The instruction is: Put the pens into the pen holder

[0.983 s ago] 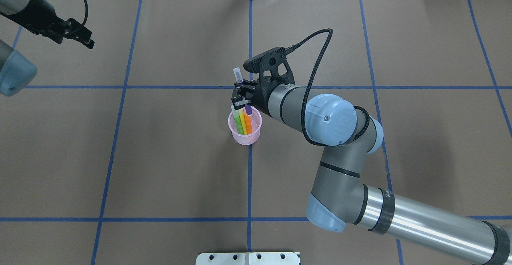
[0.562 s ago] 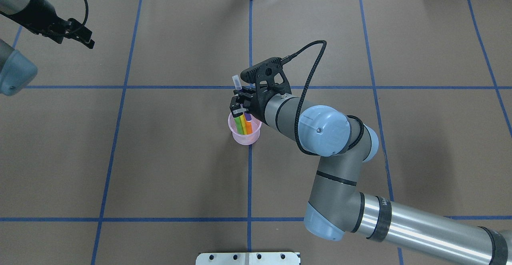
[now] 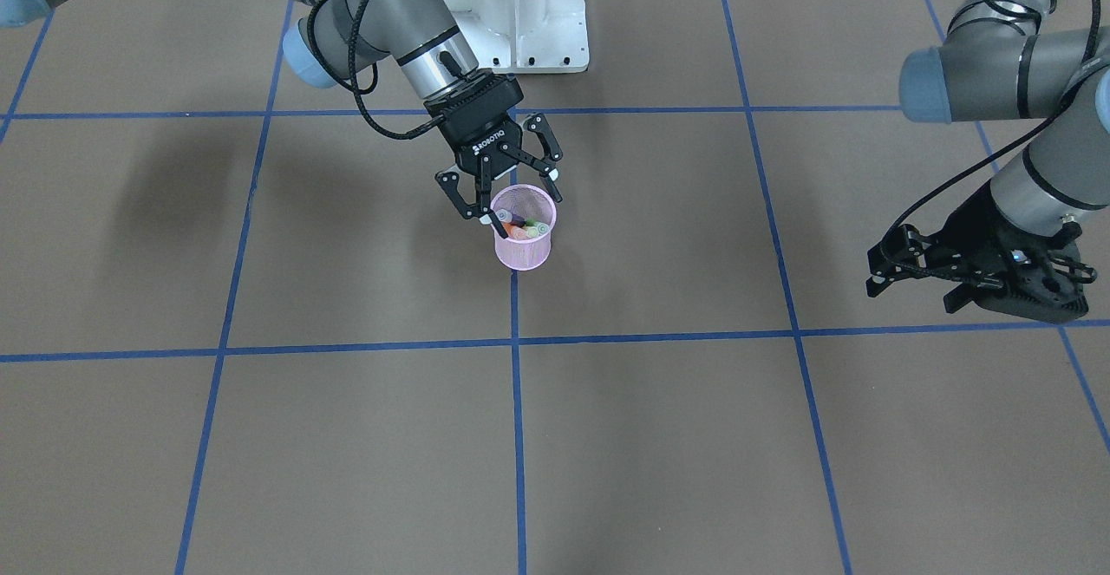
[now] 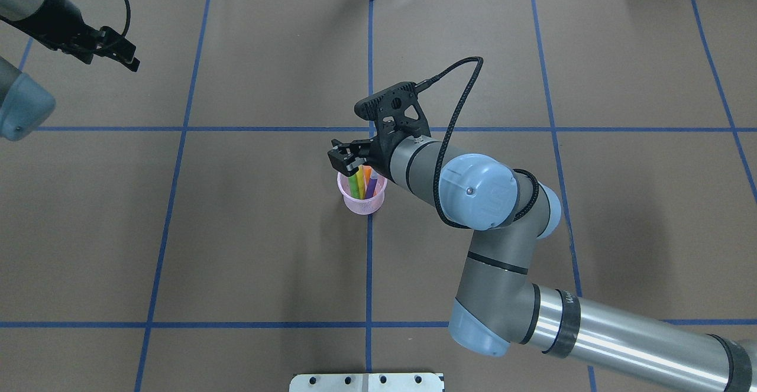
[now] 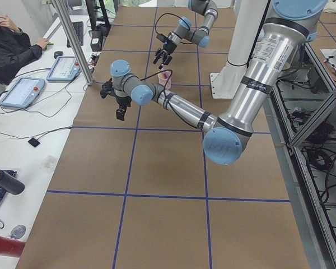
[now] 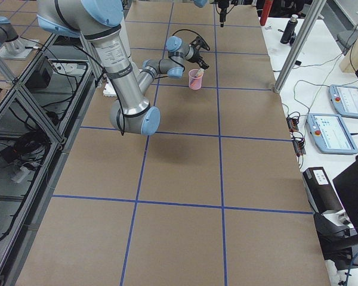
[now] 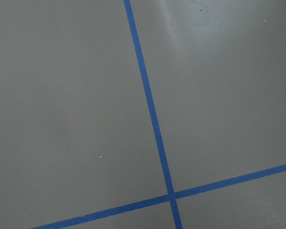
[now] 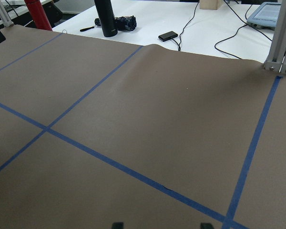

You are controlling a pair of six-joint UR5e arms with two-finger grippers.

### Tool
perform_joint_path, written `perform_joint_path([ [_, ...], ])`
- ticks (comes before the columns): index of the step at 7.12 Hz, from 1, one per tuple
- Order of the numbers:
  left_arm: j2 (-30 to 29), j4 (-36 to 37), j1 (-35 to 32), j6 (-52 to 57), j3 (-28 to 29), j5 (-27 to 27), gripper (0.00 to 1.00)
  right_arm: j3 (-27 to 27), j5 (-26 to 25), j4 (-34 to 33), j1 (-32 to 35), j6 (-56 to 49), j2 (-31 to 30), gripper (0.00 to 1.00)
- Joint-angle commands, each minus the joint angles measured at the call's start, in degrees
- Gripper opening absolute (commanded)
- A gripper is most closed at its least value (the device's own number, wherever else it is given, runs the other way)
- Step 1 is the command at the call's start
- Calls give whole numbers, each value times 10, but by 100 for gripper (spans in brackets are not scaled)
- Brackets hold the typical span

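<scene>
so a second ago the right gripper [image 3: 518, 205] was clamped on the slim purple pen with the whitish cap [image 4: 371, 186], holding it tilted over the small round pink wire-mesh cup [image 3: 522, 254] with only its lower end inside. now the fingers have let go and the purple pen stands in the cup, leaning by the green pen [image 4: 353, 186], the yellow pen [image 4: 359, 180] and the orange pen [image 4: 366, 173]. all four are in, tops poking past the rim. the right gripper is spread wide and holds nothing, just above the cup with a finger on either side of the rim; can't tell if a fingertip touches the mesh. cup hasn't shifted, upright on a blue tape line [image 4: 369, 274] of the brown table cover [image 4: 236, 232]. left gripper [image 3: 871, 271] hangs well apart from the cup, same spot as before, and its fingers are spread wide
</scene>
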Motion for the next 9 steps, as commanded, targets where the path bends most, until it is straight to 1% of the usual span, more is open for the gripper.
perform_joint_path([
  [1,1,19,-20,48,5,-1,100,89,100,-177,61,0,-6,99],
  [2,-2,80,-38,136,4,-2,100,116,200,-278,123,-2,-9,99],
  [3,1,117,-66,201,6,-2,100,118,304,-350,189,-3,-12,99],
  [4,20,117,-72,212,20,0,100,118,383,-433,252,-17,-41,99],
  [5,30,115,-86,212,27,-1,100,112,424,-490,294,-63,-72,99],
  [6,34,110,-89,211,45,11,100,114,410,-501,310,-60,-125,99],
  [7,34,100,-89,210,50,45,100,99,373,-500,327,-60,-150,99],
  [8,36,88,-89,206,60,62,100,101,360,-500,355,-61,-146,99],
  [9,47,59,-88,203,83,63,100,102,355,-500,379,-62,-199,99],
])
